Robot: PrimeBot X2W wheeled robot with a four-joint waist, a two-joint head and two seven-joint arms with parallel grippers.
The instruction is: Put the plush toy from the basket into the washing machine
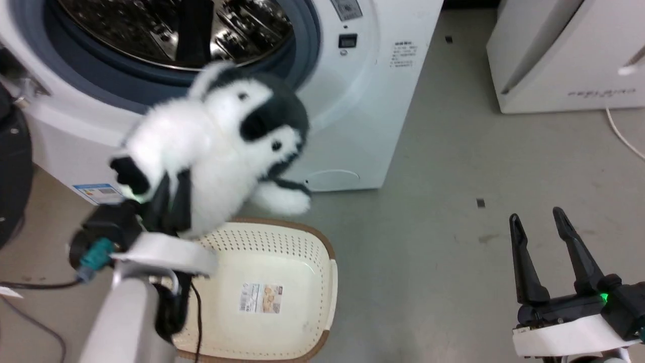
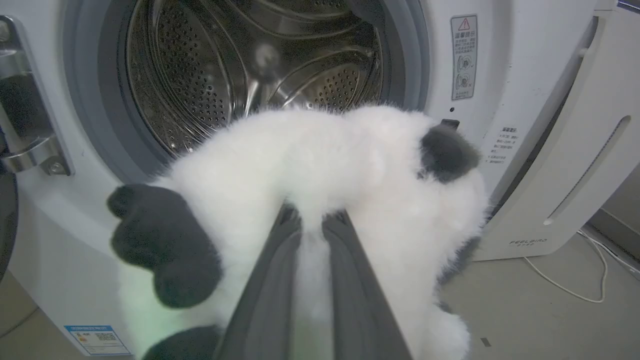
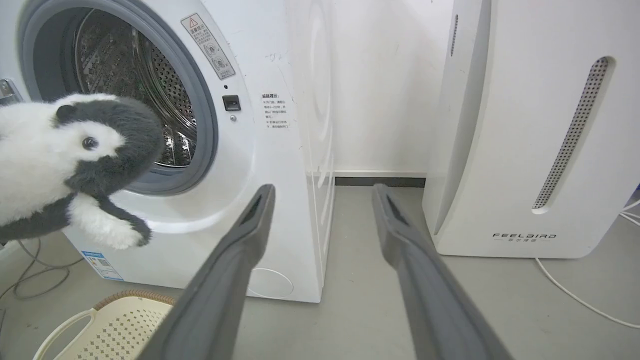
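The left gripper [image 2: 312, 218] had its two dark fingers drawn close together on the plush toy [image 1: 216, 146], with a ridge of white fluff pinched between them. It held the toy off the floor, above the far left end of the basket [image 1: 282, 242] and just in front of the washing machine [image 1: 363, 116]. In the left wrist view the toy's white body hung before the lower part of the round opening, outside the grey rubber ring [image 2: 410, 50], with the perforated steel drum [image 2: 250, 65] open beyond it. The toy's dark-patched head pointed right, both small black eyes showed, and one flipper hung down toward the basket's brown rim. The basket stood on the grey floor near the robot, a paper label [image 1: 261, 297] lying on its floor. The right gripper [image 1: 535, 214] sat low at the near right, well apart from the toy, its fingers spread wide with nothing between them. To the right of the washer stood a white appliance [image 3: 525, 125] marked FEELBIRD, with a white cable [image 1: 622, 133] trailing on the floor beside it.
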